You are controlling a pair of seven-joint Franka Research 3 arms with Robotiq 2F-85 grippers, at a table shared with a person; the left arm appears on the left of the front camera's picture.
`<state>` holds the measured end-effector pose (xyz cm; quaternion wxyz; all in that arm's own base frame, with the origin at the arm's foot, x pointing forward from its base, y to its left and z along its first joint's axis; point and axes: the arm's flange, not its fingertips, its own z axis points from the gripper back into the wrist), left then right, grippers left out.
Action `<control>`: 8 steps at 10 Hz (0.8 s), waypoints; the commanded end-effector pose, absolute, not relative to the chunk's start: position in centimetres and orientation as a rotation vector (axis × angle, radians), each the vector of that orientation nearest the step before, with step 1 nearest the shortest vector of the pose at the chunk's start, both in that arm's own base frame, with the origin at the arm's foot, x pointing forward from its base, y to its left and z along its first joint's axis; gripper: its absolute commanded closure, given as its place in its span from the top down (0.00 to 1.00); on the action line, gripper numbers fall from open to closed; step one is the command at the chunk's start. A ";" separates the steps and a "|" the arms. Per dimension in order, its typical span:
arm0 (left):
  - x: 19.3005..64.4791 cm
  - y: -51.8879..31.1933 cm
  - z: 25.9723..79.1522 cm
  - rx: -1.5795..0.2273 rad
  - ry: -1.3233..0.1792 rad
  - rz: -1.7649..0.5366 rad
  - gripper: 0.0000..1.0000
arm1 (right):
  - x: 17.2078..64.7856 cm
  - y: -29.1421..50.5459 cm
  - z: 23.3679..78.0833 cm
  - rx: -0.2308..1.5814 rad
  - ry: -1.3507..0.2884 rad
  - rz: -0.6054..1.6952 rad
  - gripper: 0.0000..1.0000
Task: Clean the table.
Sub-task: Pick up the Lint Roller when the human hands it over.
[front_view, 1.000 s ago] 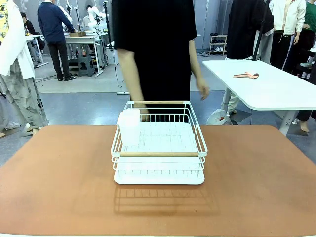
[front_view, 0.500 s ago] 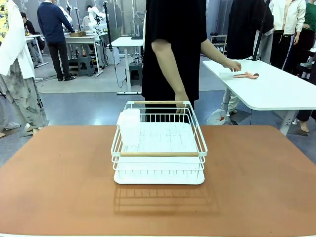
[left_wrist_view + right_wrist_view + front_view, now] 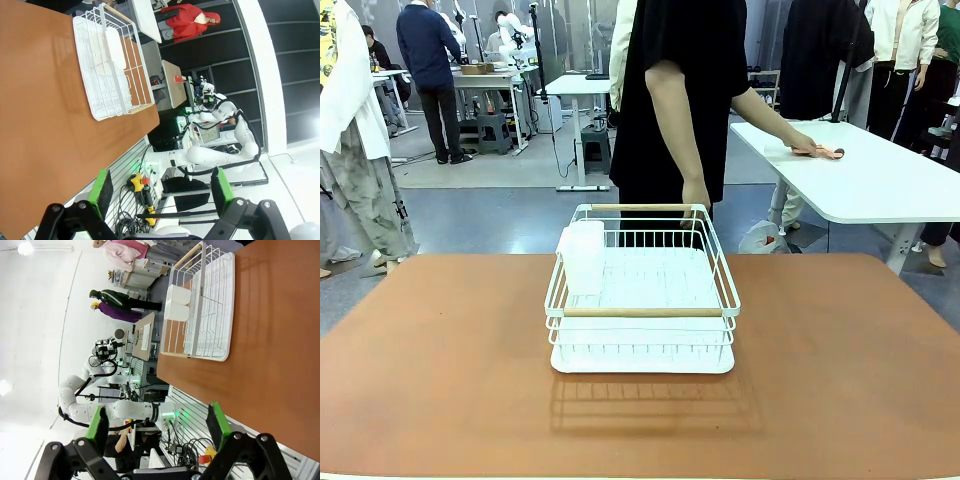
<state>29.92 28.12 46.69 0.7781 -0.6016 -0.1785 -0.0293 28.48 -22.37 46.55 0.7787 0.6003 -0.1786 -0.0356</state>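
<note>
Large rectangular table (image 3: 440, 350) with a matte terracotta top, bearing at its centre a white wire rack with wooden handles (image 3: 642, 300). The left gripper (image 3: 162, 186) and right gripper (image 3: 158, 422) hover well apart from the rack — both spread wide, pinching nothing. A person's hand (image 3: 696, 197) rests at the rack's far handle.
</note>
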 end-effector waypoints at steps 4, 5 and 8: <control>29.8 28.3 46.8 -1.301 -0.393 -0.062 1.00 | 28.4 -22.5 46.9 1.310 -0.390 -0.071 1.00; 29.8 28.3 46.8 -1.301 -0.393 -0.062 1.00 | 28.4 -22.5 46.9 1.310 -0.390 -0.071 1.00; 29.8 28.3 46.8 -1.301 -0.393 -0.062 1.00 | 28.4 -22.5 46.9 1.310 -0.390 -0.071 1.00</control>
